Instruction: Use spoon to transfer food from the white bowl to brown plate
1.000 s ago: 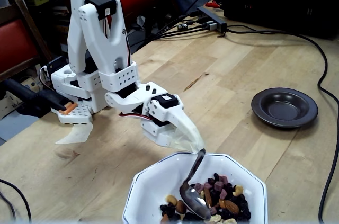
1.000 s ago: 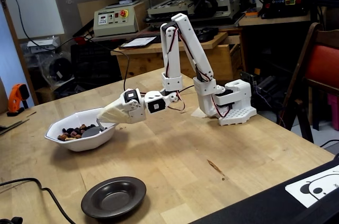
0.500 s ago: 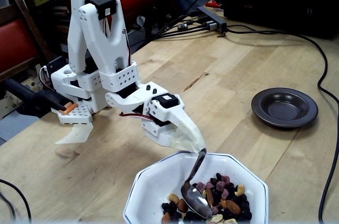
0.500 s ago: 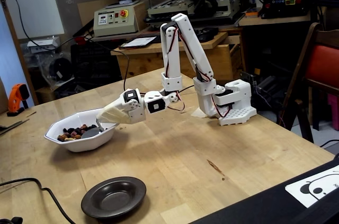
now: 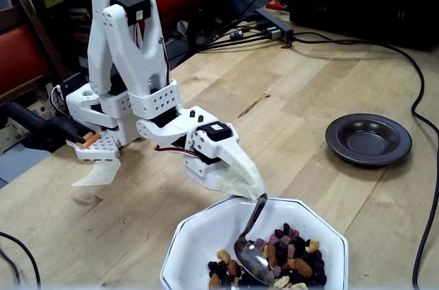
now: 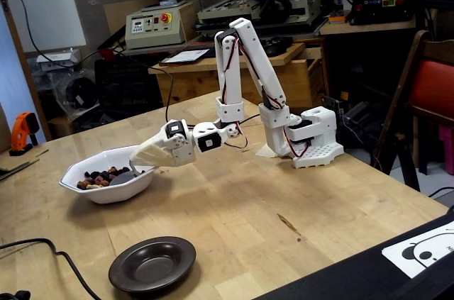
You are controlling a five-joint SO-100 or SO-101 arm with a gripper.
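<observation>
The white 3D-printed plastic arm (image 5: 130, 64) has blocky links with black servo motors set into its joints. Thin red and white wires run along it, and its perforated base (image 6: 316, 145) shows rows of small holes. The pale pointed gripper (image 5: 250, 184) has smooth, tapered white fingers.

Bare tabletop (image 6: 234, 208) lies open between white bowl (image 6: 106, 188) and brown plate (image 6: 152, 264) (a black cable (image 6: 67, 261) skirts the plate)

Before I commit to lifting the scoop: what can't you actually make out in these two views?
- Spoon load: its bowl sits among the food; whether anything is on it is unclear in both fixed views.
- White bowl: near rim cut off by the bottom edge.
- Gripper: the jaws' hold on the handle is hidden by the white housing.
- Brown plate: looks empty.
</observation>
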